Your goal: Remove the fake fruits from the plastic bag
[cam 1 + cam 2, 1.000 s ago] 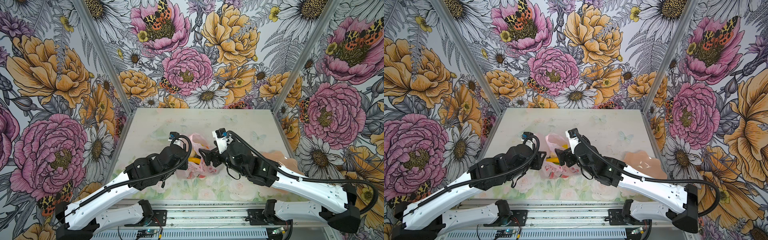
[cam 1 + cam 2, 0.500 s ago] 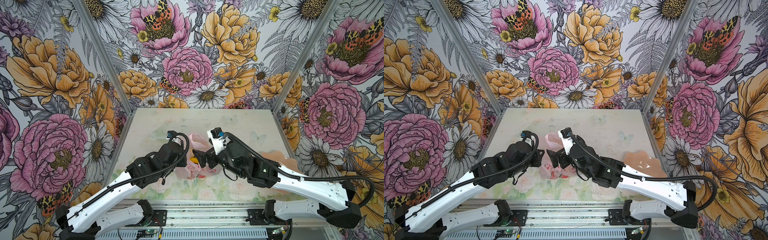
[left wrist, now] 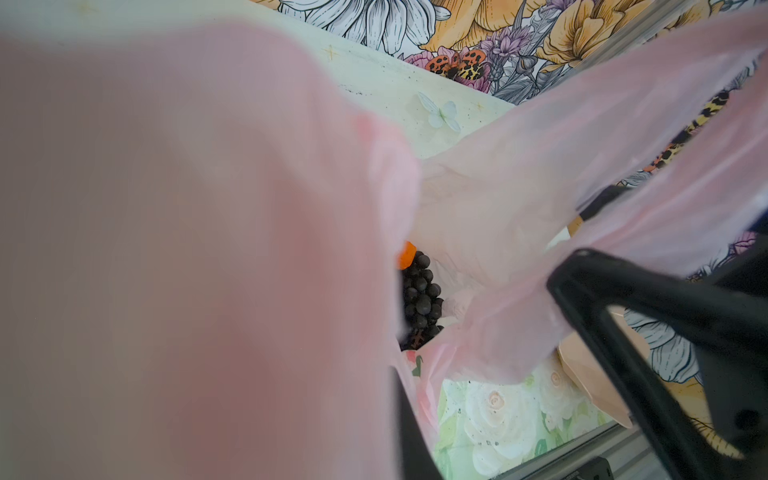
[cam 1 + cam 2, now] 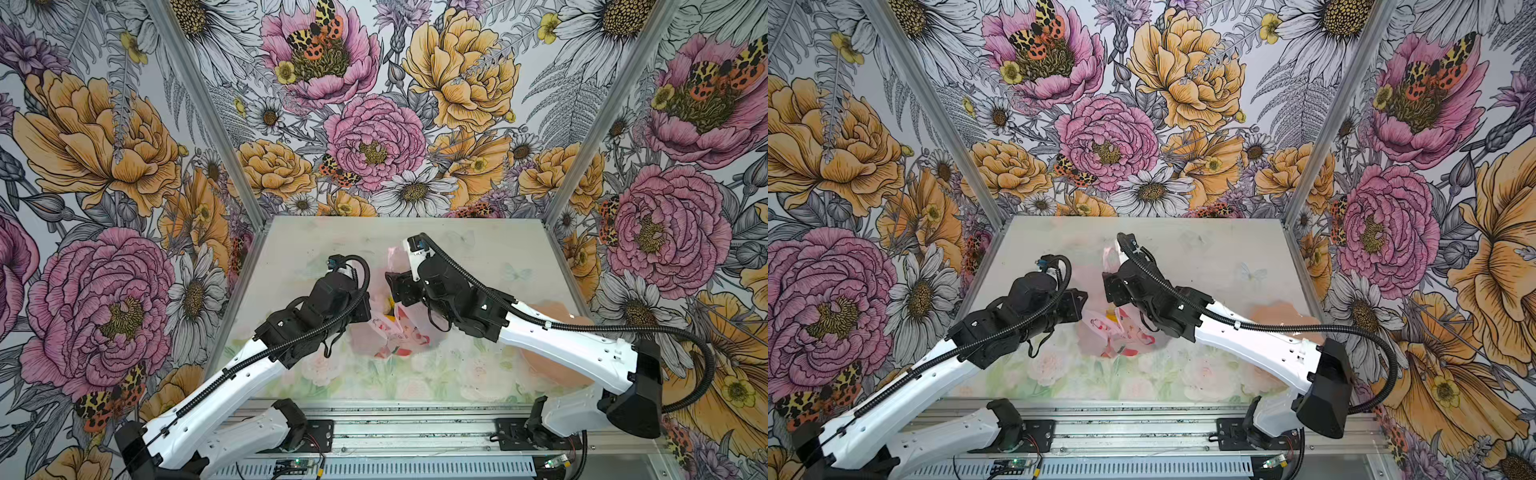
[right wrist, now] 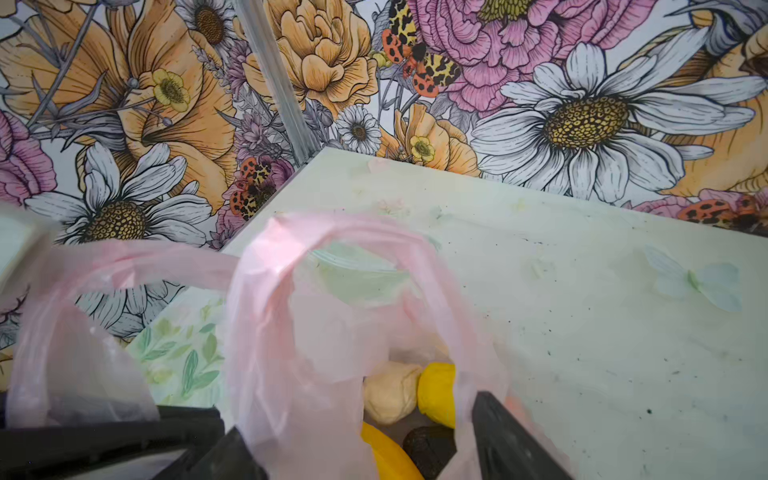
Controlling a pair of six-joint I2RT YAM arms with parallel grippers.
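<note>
Film of the plastic bag [image 3: 498, 208] hides the left tool's [image 4: 1077, 305] state; the right tool [image 5: 355, 415] gapes before the fake fruits [image 5: 390, 397], apparently to reach them.

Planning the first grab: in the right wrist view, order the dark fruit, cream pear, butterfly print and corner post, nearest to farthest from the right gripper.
From the right gripper:
1. Dark fruit, in the bag, between the fingers.
2. Cream pear, just beyond it in the bag.
3. Butterfly print, out on the table.
4. Corner post, at the table's far corner.
</note>
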